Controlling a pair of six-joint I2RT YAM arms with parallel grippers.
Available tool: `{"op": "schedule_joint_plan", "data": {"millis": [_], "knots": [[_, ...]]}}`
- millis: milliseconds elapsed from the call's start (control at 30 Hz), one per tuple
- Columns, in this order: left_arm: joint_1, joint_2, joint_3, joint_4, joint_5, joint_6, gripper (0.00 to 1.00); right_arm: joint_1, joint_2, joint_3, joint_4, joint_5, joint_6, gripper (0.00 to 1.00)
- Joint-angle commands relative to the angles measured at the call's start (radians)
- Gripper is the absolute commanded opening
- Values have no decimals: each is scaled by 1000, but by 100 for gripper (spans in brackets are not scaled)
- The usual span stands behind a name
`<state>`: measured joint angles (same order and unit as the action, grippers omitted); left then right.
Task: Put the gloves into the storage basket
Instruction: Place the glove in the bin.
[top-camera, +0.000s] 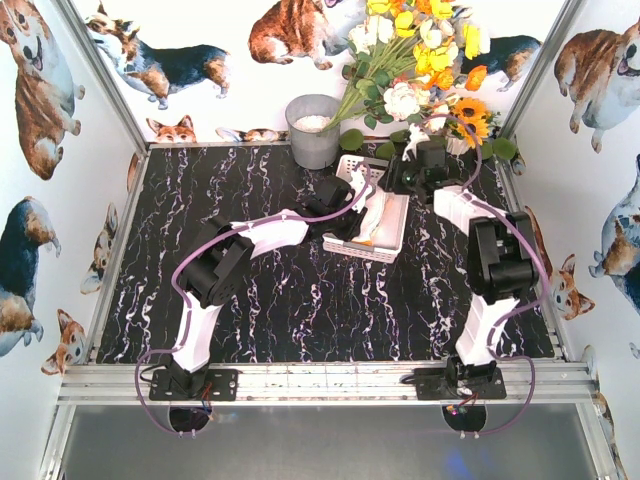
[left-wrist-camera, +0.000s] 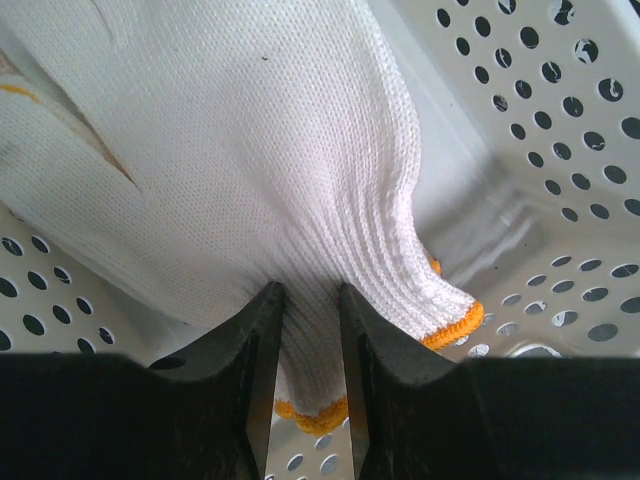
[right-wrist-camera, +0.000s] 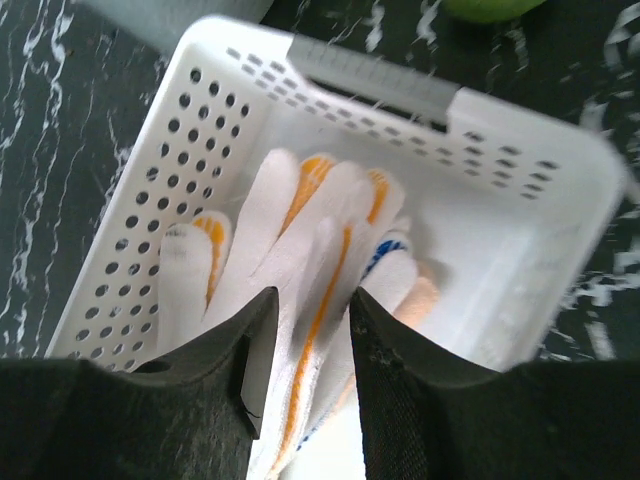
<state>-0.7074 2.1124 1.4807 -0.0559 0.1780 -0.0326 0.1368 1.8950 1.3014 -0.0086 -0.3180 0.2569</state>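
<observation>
Inside the storage basket (right-wrist-camera: 370, 80) lie several gloves (right-wrist-camera: 300, 230).

Black tabletop (top-camera: 300, 300) veined with white marbling; grey metal bucket (top-camera: 314, 135) at its far edge, something white inside; bouquet of yellow, white and orange flowers (top-camera: 420, 60) just right of the bucket; corgi-print walls (top-camera: 40, 150) on three sides; aluminium rail (top-camera: 320, 382) along the near edge
</observation>
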Motion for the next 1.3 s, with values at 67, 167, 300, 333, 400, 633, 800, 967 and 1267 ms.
{"op": "schedule_joint_plan", "data": {"millis": [67, 167, 300, 333, 400, 633, 800, 967, 1267], "knots": [[5, -10, -25, -82, 14, 14, 25, -4, -169, -21, 24, 201, -68, 39], [4, -12, -24, -81, 15, 15, 25, -4, -221, -46, 20, 245, -88, 40], [4, -14, -23, -80, 15, 13, 25, -4, -271, -57, -2, 234, -92, 43], [4, -14, -22, -78, 16, 13, 25, -5, -274, -55, -12, 203, -83, 43], [4, -12, -20, -76, 19, 11, 25, -3, -262, -45, -42, 124, -53, 42], [4, -6, -5, -77, 17, 9, 25, 13, -221, -96, -53, 30, 45, 39], [3, -1, 7, -83, 20, 13, 25, 31, -176, -83, -75, 36, 37, 42], [4, -2, 7, -82, 18, 12, 25, 36, -150, -73, -115, 115, 56, 44], [3, -2, 9, -85, 23, 19, 25, 46, -103, -77, -108, 146, 88, 49]]}}
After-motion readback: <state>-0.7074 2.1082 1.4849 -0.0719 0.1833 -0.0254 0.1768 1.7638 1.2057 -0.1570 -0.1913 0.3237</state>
